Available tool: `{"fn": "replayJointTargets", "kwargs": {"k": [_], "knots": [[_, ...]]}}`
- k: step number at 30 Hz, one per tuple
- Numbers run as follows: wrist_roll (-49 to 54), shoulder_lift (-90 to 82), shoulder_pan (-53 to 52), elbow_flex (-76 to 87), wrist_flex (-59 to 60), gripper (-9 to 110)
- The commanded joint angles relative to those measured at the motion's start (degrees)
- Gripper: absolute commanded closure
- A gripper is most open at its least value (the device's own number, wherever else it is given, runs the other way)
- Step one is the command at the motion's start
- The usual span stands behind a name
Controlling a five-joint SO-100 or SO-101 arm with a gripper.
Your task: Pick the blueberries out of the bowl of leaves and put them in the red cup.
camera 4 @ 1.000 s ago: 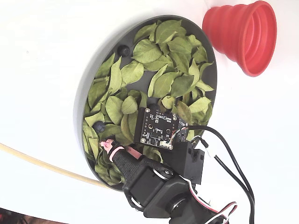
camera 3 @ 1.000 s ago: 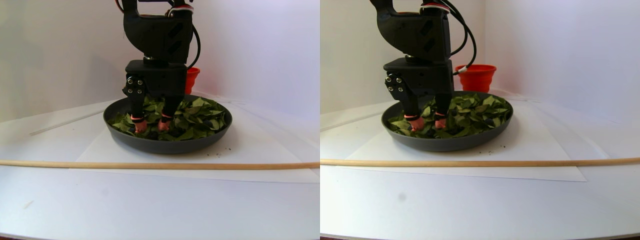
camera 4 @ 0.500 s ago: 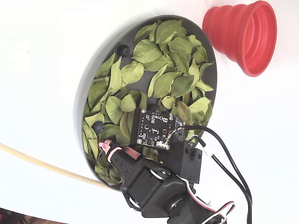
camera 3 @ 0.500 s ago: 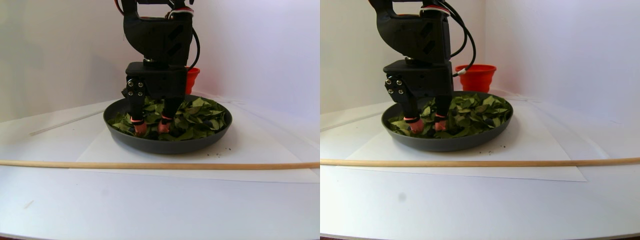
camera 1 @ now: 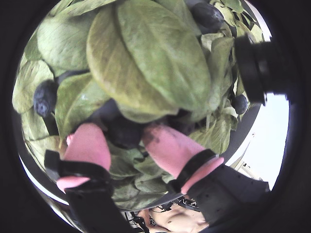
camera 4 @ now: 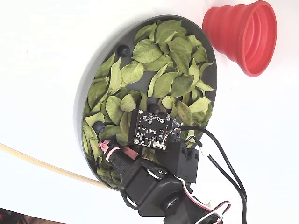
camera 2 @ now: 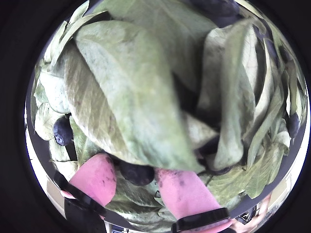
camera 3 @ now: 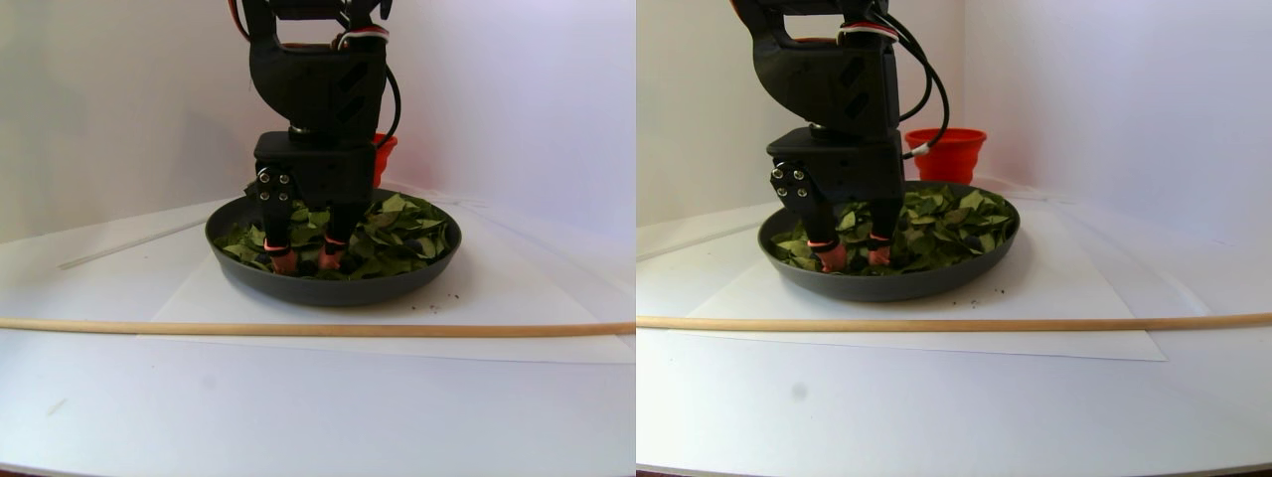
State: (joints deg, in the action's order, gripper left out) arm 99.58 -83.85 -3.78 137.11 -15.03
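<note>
Because a berry lies half under a leaf, the claw (camera 2: 138, 187) stands fingers-down in the leaves (camera 2: 131, 97) with its pink tips apart on either side of it.

Nearest the lens in both wrist views, the two pink fingertips (camera 1: 87, 145) flank a dark blueberry (camera 2: 137, 173) without yet closing on it; a broad leaf overhangs it, which is likely why the tips are pushed so low into the pile. Another blueberry (camera 1: 44, 96) sits just beside, to the left in that wrist view, and in the fixed view one more (camera 4: 124, 49) rests well apart on bare dish by the rim. The bowl (camera 4: 81, 95) holds all of this on the white table (camera 3: 298, 397). Farthest off, just outside the bowl's rim, the red cup (camera 4: 243, 35) waits with its mouth clear, ready to receive berries.
</note>
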Motion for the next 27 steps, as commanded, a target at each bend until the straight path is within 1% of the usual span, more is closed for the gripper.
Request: {"fn": "replayJointTargets", "kwargs": {"k": [1,27], "knots": [[0.2,-0.4,-0.5,-0.7,-1.0,86],[0.8,0.6,-0.5,-0.8,-2.0,91]]}}
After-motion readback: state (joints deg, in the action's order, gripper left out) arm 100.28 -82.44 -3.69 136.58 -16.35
